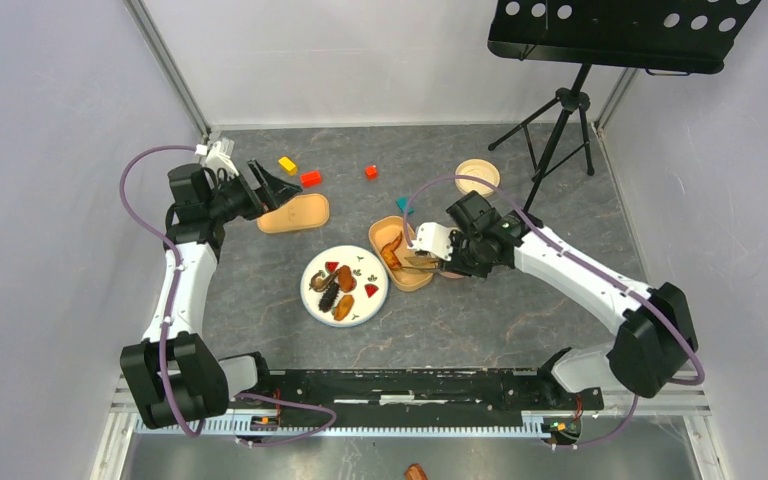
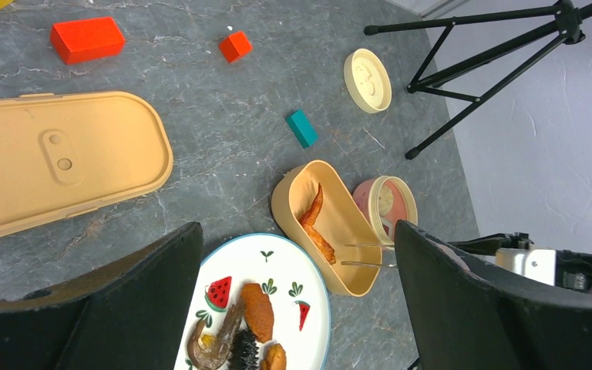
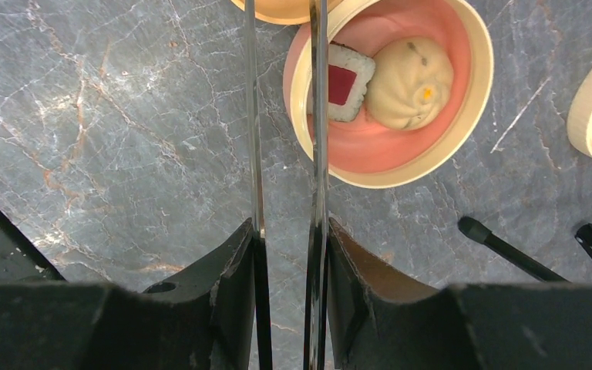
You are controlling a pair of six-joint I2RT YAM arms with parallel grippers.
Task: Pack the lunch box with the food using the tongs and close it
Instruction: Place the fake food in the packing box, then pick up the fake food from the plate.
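Tongs [image 3: 255, 154] between right fingers [image 3: 223, 285] — tips over lunch box [image 2: 281, 202]

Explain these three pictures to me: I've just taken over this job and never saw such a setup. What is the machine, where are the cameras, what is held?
Two robot arms stand at the near edge of the table. The top picture looks down from above; the other two come from a camera on each wrist. The left gripper is open near the tan lid. The right gripper is shut on the tongs, their tips over the oval lunch box, where one orange piece lies. More food sits on the plate. Beside the box a pink round tub holds a bun and a rice piece.
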